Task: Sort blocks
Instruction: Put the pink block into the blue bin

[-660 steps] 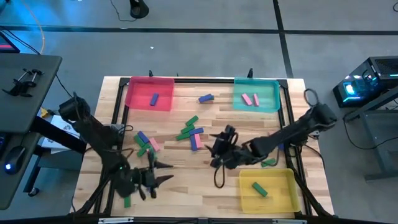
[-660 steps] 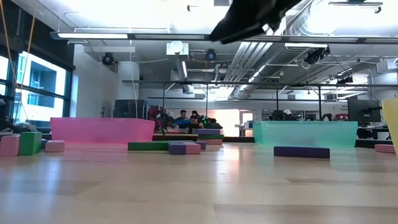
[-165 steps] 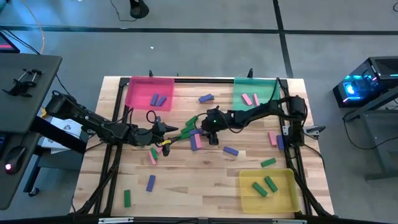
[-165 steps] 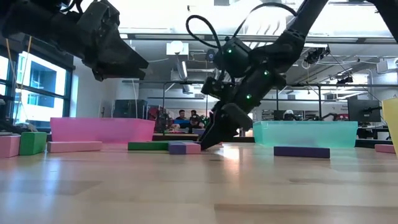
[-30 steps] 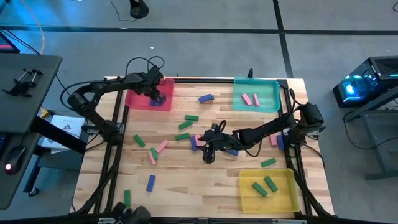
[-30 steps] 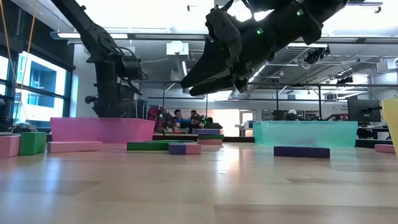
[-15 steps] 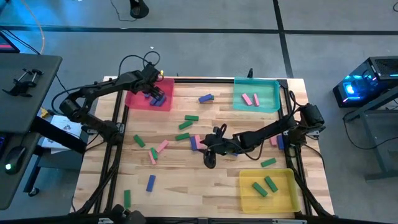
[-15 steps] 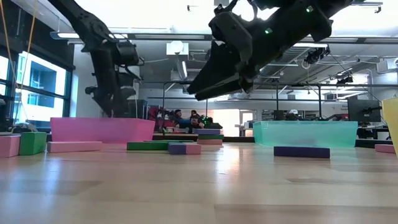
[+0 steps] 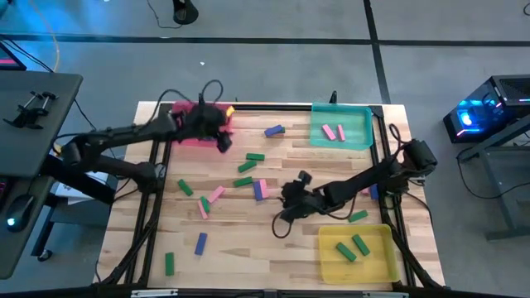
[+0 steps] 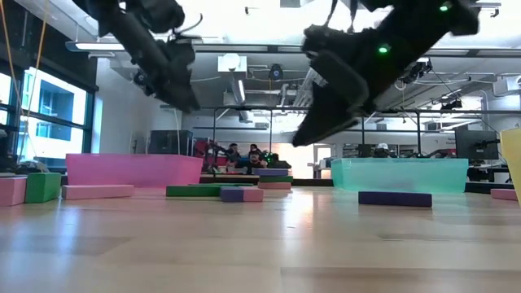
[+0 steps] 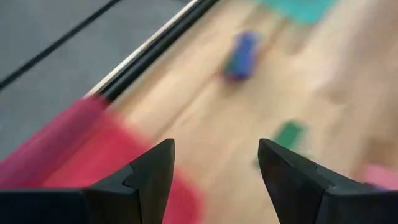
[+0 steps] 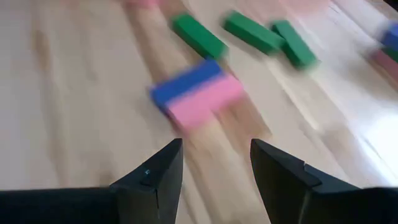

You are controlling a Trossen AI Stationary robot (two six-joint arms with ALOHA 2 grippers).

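Small green, pink and blue blocks lie scattered flat on the wooden table (image 9: 248, 248). My left gripper (image 9: 222, 141) hangs open above the right edge of the pink tray (image 9: 189, 141), with nothing between its fingers (image 11: 152, 177). My right gripper (image 9: 281, 199) is open too, raised above mid-table and slanting down. It points toward a blue and a pink block (image 12: 196, 93) lying side by side (image 9: 259, 189), with green blocks (image 12: 261, 32) beyond them. In the low view both grippers (image 10: 186, 104) (image 10: 303, 137) hang clear of the table.
The teal tray (image 9: 339, 128) at the far right holds two pink blocks. The yellow tray (image 9: 377, 269) at the near right holds green ones. More blocks lie at the near left: blue (image 9: 200, 242) and green (image 9: 169, 263). A blue block (image 9: 275, 130) lies between the far trays.
My left gripper has swung from the table's near left over to the pink tray at the far left, dipping slightly. My right gripper has drifted a little toward the near edge and turned at the wrist. Some blocks have moved.
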